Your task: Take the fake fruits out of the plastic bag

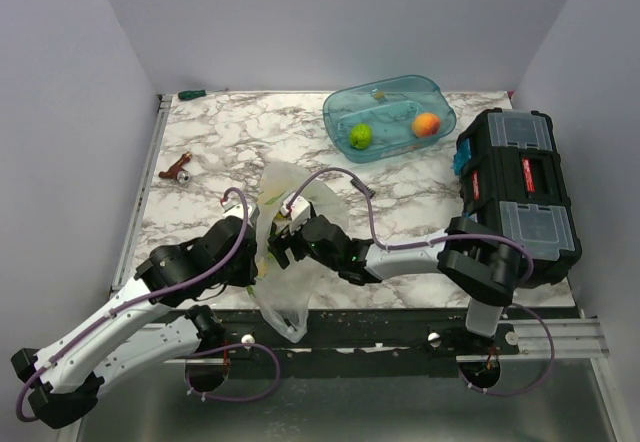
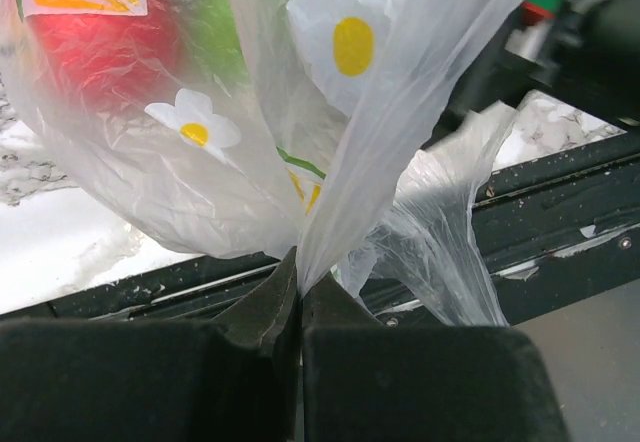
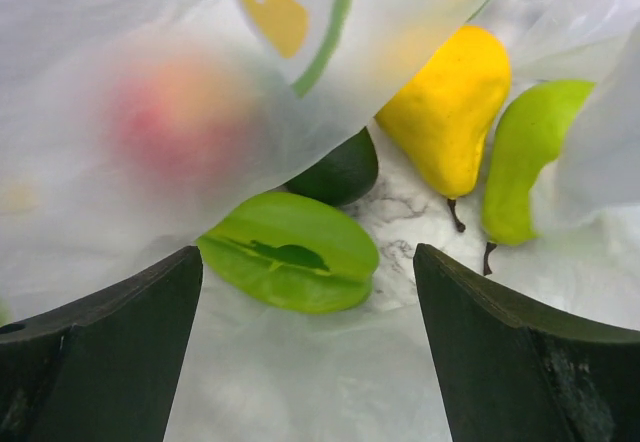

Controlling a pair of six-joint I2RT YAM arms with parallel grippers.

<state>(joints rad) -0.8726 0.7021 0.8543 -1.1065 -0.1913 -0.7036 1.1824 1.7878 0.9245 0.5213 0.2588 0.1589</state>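
The plastic bag [image 1: 283, 262] is partly held up, crumpled, at the table's near edge. My left gripper [image 1: 257, 252] is shut on a bunched fold of the bag [image 2: 380, 142], with its fingertips [image 2: 270, 297] pinching the film. A red fruit [image 2: 100, 52] shows through the bag. My right gripper [image 1: 284, 232] is open at the bag's mouth. In the right wrist view its gripper [image 3: 305, 352] faces a light green starfruit [image 3: 290, 260] just beyond the fingertips. Behind that lie a dark green fruit [image 3: 342, 172], a yellow pear [image 3: 447, 112] and a green pear [image 3: 525, 157]. A red fruit [image 3: 170, 112] sits blurred under the film.
A teal-blue tub [image 1: 440, 102] at the back holds a green fruit [image 1: 361, 135] and an orange peach-like ball [image 1: 427, 124]. A black toolbox [image 1: 515, 197] stands at the right. A small red-brown tool [image 1: 178, 169] and a green screwdriver [image 1: 192, 93] lie at the left.
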